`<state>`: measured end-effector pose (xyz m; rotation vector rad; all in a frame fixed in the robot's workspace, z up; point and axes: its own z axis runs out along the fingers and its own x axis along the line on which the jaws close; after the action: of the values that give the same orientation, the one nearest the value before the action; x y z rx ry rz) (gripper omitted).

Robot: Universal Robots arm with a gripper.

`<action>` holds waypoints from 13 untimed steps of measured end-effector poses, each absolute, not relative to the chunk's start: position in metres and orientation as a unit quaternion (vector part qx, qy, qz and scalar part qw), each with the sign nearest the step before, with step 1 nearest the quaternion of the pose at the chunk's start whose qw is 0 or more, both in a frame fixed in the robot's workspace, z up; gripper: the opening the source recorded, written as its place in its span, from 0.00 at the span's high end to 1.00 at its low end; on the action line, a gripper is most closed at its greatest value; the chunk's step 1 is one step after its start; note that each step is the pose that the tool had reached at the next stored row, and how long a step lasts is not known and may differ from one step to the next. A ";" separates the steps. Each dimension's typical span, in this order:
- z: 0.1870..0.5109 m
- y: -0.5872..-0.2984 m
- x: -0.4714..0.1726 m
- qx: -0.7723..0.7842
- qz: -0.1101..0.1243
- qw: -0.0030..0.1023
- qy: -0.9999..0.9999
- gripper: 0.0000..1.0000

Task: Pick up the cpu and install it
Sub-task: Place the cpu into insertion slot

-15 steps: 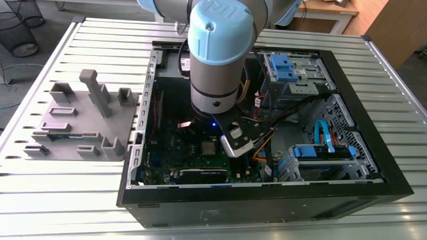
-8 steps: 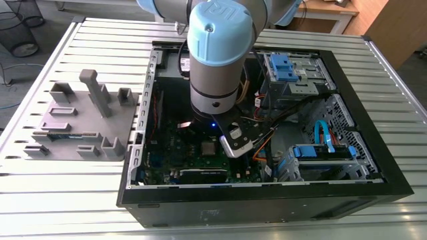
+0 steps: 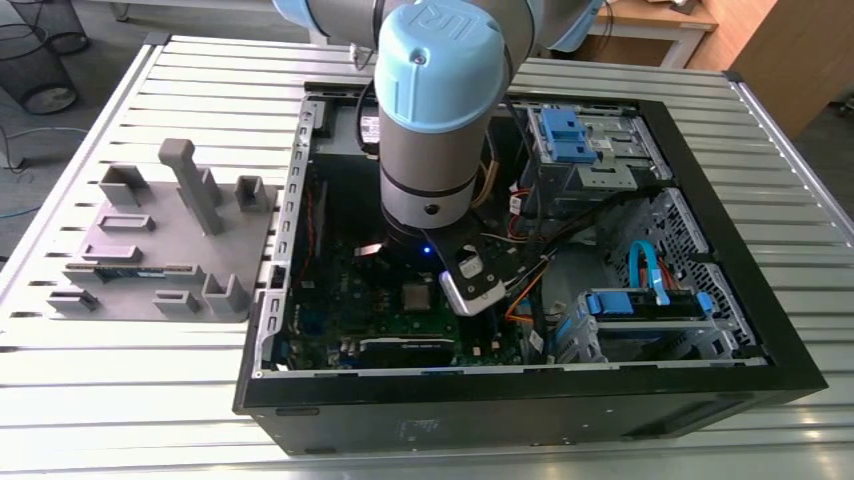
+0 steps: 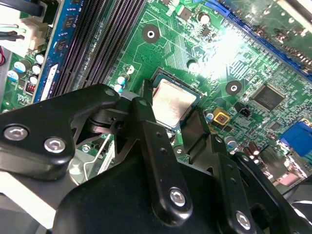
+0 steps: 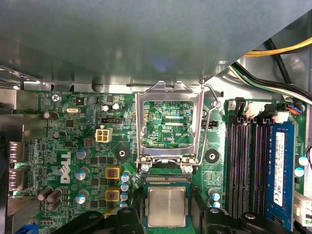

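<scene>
The cpu, a small silver square with a thin green rim, lies flat in the motherboard socket; it also shows in the second wrist view and under the arm in the exterior view. My gripper hangs low over it, open, with one black finger on each side of the chip and a narrow gap to its edges. The socket's silver load plate stands flipped up beside the cpu, its wire lever raised.
The arm reaches down into the open black computer case. Memory slots and a blue memory stick run beside the socket. Cables and drive cages crowd the case's right side. A grey fixture tray lies outside it.
</scene>
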<state>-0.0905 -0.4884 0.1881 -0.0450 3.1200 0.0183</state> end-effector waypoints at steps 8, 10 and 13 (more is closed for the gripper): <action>0.188 -0.488 -0.090 -0.014 0.006 0.011 1.000 0.53; 0.188 -0.488 -0.090 -0.013 0.006 0.011 1.000 0.53; 0.188 -0.488 -0.090 -0.012 0.006 0.011 1.000 0.53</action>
<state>-0.0899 -0.4875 0.1879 -0.0365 3.1201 0.0183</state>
